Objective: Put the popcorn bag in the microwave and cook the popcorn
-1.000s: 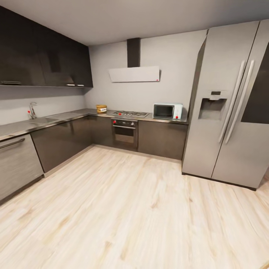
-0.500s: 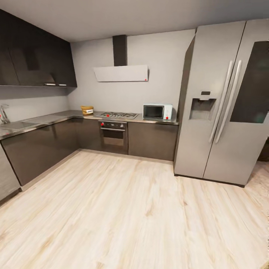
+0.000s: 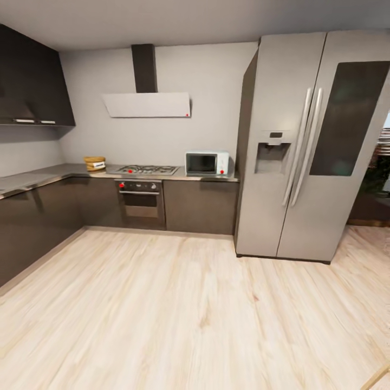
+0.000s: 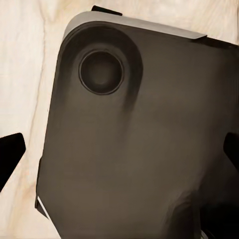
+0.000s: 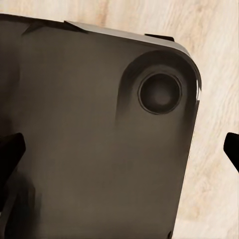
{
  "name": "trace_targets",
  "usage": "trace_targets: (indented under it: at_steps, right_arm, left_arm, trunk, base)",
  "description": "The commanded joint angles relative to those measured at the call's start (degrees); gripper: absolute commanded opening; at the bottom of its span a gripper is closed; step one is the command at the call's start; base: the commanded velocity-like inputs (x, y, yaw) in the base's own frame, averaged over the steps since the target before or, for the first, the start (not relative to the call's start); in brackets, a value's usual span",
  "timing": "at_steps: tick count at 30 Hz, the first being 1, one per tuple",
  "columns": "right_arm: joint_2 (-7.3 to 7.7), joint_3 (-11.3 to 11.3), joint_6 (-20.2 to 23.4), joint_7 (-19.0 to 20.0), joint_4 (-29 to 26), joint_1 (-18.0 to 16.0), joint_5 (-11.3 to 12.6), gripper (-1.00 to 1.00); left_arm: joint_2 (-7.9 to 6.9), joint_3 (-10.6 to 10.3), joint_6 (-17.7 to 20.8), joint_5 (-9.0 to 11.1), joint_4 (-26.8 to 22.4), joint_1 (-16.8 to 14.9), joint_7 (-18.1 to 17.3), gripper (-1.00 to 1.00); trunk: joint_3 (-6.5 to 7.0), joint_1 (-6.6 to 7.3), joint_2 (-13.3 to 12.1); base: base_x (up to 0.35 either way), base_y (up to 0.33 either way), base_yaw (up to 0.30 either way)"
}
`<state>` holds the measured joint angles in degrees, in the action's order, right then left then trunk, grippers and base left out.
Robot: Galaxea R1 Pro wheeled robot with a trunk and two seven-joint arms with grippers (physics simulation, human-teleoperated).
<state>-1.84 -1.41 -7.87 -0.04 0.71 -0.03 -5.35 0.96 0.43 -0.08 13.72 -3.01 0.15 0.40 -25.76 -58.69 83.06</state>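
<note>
Across the room, the small tan popcorn bag (image 3: 94,163) stands on the grey countertop (image 3: 32,179) near the corner, left of the hob. The pale microwave (image 3: 207,163) sits with its dark door closed at the counter's right end, beside the fridge. In the left wrist view my left gripper (image 4: 119,154) is open, its dark fingertips (image 4: 10,155) wide apart over my own dark base. In the right wrist view my right gripper (image 5: 122,152) is likewise open with nothing between its fingertips (image 5: 11,152).
A tall steel fridge (image 3: 292,146) stands right of the counter. A built-in oven (image 3: 140,197) sits under the gas hob (image 3: 145,170), with a hood (image 3: 146,104) above. Dark cabinets line the left wall. Light wood floor (image 3: 184,314) stretches between me and the counter.
The whole head picture has shifted left, so the camera has turned right. The sink and tap have left the view and more of the fridge shows. Nothing in the kitchen itself has moved.
</note>
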Motion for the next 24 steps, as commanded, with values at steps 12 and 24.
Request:
trace_targets:
  at_steps: [12,24]
  right_arm:
    - [-0.01,-0.1,-0.3,0.0,0.1,0.0,-0.5,1.00]
    - [0.06,-0.2,-0.3,0.0,0.1,0.0,-0.8,1.00]
  left_arm:
    - [0.01,0.0,0.2,0.3,-0.1,0.0,0.0,1.00]
    - [0.01,0.0,0.3,0.3,-0.1,0.0,0.0,1.00]
  trunk:
    - [-0.04,-0.04,0.0]
    - [-0.04,-0.04,0.0]
  base:
    - [0.322,0.143,-0.115]
    - [0.323,0.144,0.000]
